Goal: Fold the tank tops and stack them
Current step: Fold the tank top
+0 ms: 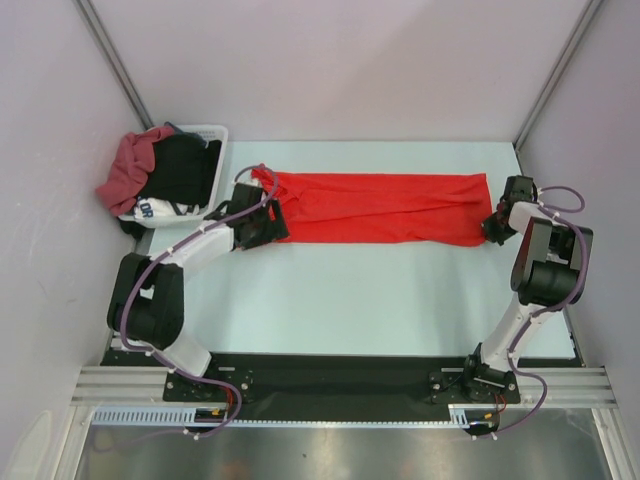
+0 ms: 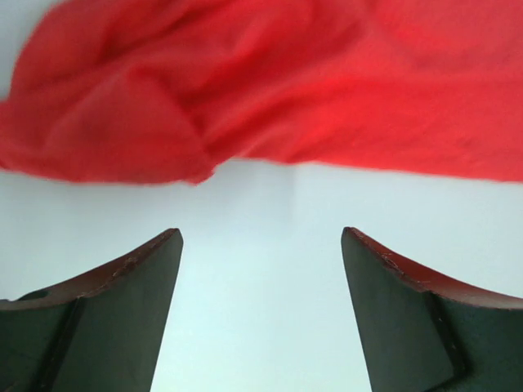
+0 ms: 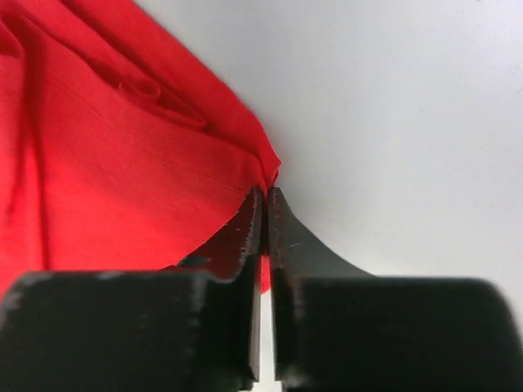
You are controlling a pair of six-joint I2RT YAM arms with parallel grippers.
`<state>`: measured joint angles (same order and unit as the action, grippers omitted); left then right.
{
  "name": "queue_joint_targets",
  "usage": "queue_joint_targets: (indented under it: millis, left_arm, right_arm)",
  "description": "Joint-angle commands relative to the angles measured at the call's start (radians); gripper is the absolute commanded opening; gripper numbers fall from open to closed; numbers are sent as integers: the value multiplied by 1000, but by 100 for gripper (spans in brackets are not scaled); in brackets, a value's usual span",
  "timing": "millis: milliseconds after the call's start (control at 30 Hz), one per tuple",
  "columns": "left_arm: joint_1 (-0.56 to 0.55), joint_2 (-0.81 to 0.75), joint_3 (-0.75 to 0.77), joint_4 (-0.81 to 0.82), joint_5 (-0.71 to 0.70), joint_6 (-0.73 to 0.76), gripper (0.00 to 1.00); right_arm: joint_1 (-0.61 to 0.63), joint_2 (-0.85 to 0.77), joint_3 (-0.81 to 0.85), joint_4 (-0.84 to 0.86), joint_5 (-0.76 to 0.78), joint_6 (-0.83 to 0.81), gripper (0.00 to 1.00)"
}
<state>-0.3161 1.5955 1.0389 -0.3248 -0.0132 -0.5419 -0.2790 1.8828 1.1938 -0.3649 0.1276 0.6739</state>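
The bright red tank top (image 1: 385,208) lies stretched left to right across the far half of the table as a long band. My right gripper (image 1: 493,226) is at its right end. In the right wrist view the jaws (image 3: 266,193) are shut on the cloth's corner (image 3: 122,163), and red shows between them. My left gripper (image 1: 275,218) is at the band's left end. It stands open (image 2: 261,233) over bare table, with the rumpled red edge (image 2: 163,131) just ahead of its fingertips. The darker maroon tank top (image 1: 128,168) hangs over the basket's left rim.
A white basket (image 1: 212,133) at the back left holds black garments (image 1: 185,165) and a white cloth with dark lettering (image 1: 155,208). Grey walls close in the left, right and back sides. The pale table (image 1: 350,300) stretches toward the arm bases.
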Motion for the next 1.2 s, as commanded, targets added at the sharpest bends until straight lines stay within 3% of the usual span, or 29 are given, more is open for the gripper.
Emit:
queue_joint_targets:
  millis: [0,233,400,433,533,567,633,667,800,833,1033,1133,1167]
  left_arm:
    - [26,-71,-82,69,36,-15,84]
    - [60,-108,-195,99,-31,-82,81]
    - [98,-7,-157,167,-68,-156,75]
    - [113,21,-136,171,-76,-167,73]
    - [143,145,-30,179,-100,-193,52]
    - [146,202,25,182,-109,-202,37]
    - [150,286,132,176,-146,-205,19]
    - [150,316,177,168,-146,-202,15]
    - [149,490,451,76,-175,-182,14]
    - [149,574,584,61,-177,-176,15]
    - [150,944,1175,-105,-108,-187,18]
    - [150,1072,1334,-103,-61,-234,17]
    - [150,1086,1342,-64,-50,-251,17]
  right_arm:
    - [0,41,18,12,12,39,0]
    - [0,-117,-154,23,113,93,0]
    - [-2,-227,-270,-2,115,118,0]
    - [-6,-244,-284,-14,116,131,0]
    - [-41,-298,-322,-80,101,176,0]
    - [-55,-313,-335,-119,95,184,0]
    - [-71,-382,-396,-138,63,197,0]
    - [-71,-419,-422,-143,55,200,0]
    - [-20,-608,-563,-126,-37,193,0]
    - [18,-672,-582,-124,-86,188,0]
    - [179,-754,-596,-293,-180,199,0]
    - [325,-803,-620,-345,-194,268,0]
    - [430,-821,-626,-348,-191,295,0]
